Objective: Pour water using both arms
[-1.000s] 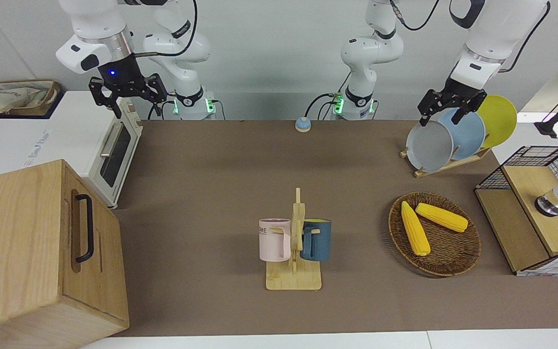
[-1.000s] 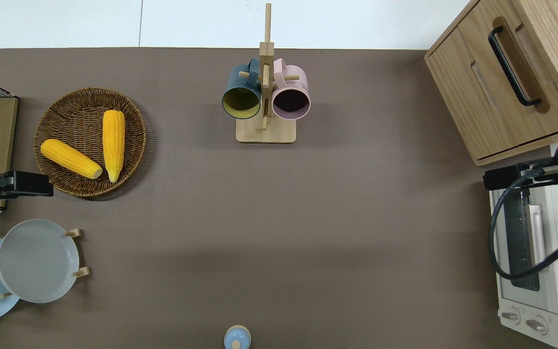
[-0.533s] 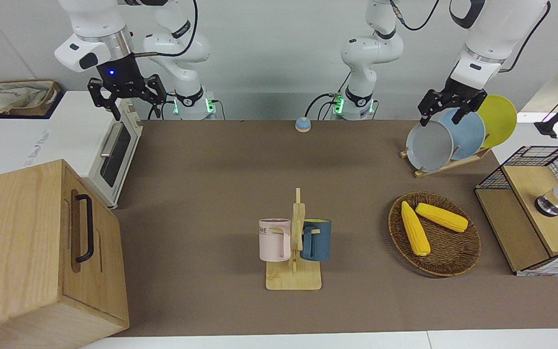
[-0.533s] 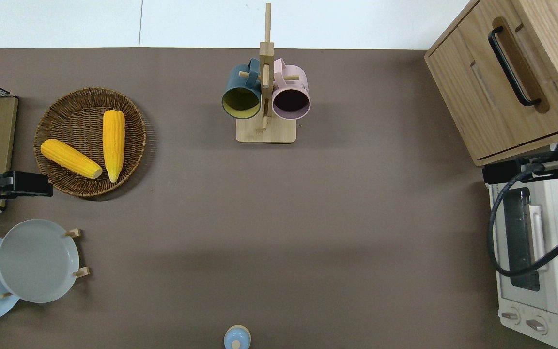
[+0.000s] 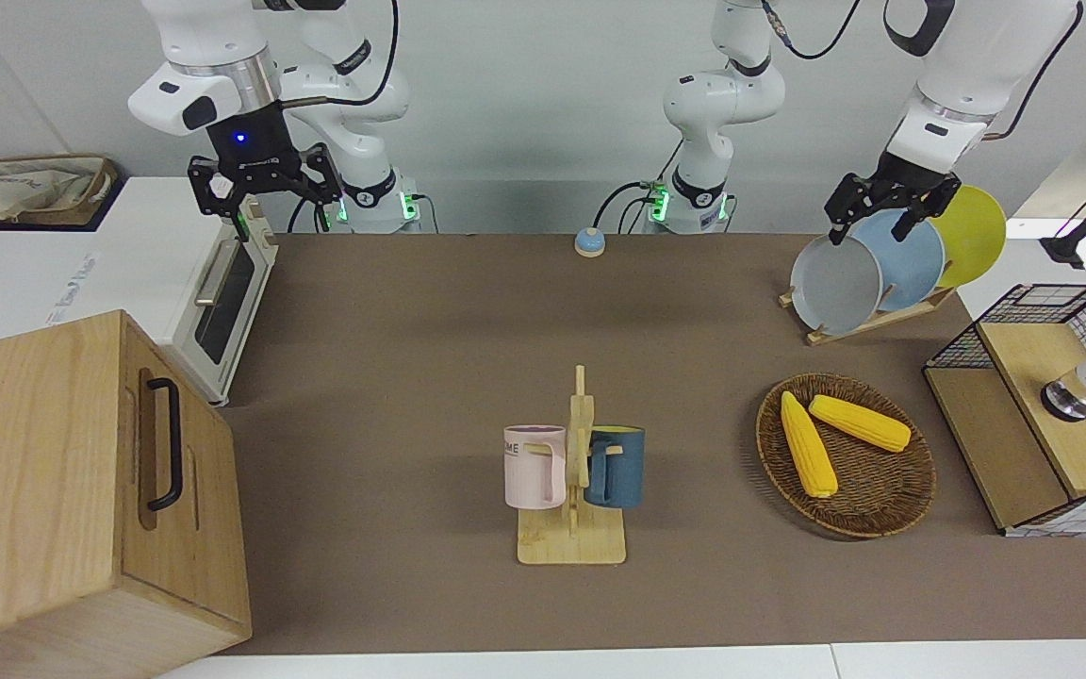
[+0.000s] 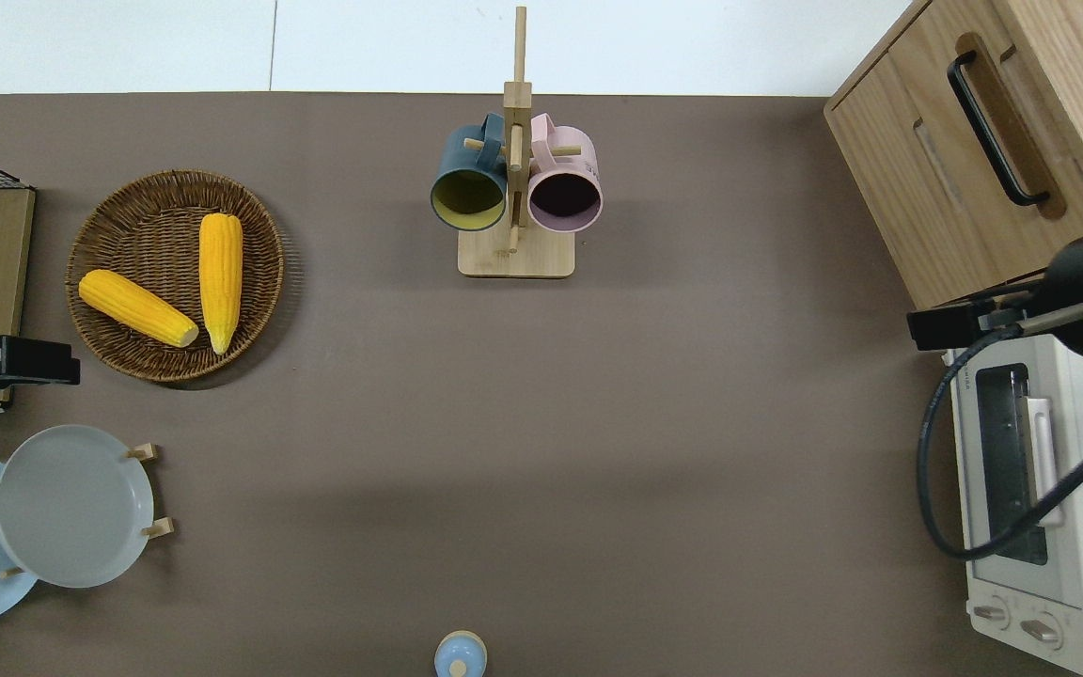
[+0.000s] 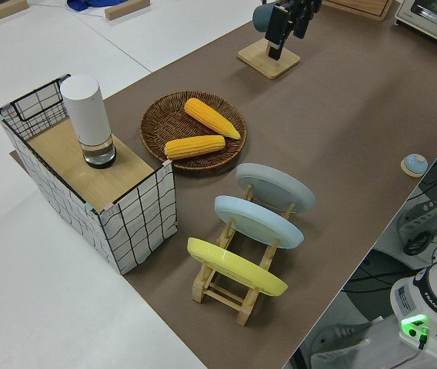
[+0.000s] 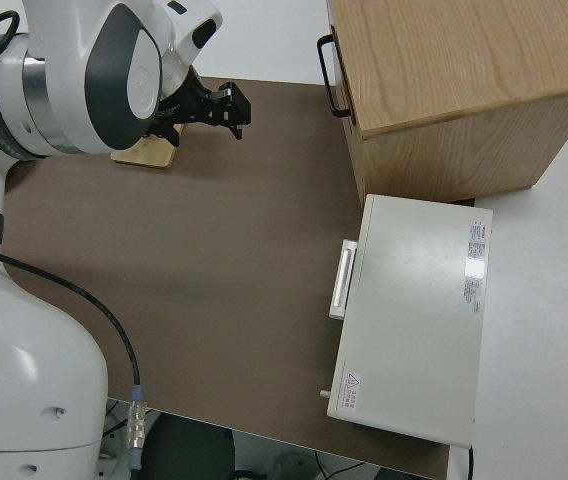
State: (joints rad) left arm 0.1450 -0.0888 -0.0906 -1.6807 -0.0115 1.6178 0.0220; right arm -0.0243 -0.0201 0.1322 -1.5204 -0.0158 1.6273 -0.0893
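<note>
Fingers spread and empty on both grippers: the right gripper point(image 5: 260, 189) hangs over the toaster oven point(image 5: 222, 302) at the right arm's edge of the table point(image 5: 411, 311), the left gripper point(image 5: 887, 209) over that edge where the plate rack point(image 5: 868, 316) stands. Neither holds anything. The water bottle point(image 7: 89, 119) stands upright on the wire crate point(image 7: 95, 192) at the left arm's far corner; two mugs point(image 5: 534, 467) hang on the stand point(image 5: 573, 538) mid-table, near the far edge. Judging by this, the approach is only beginning. Next, presumably, the left arm reaches for the bottle and the right for a mug.
</note>
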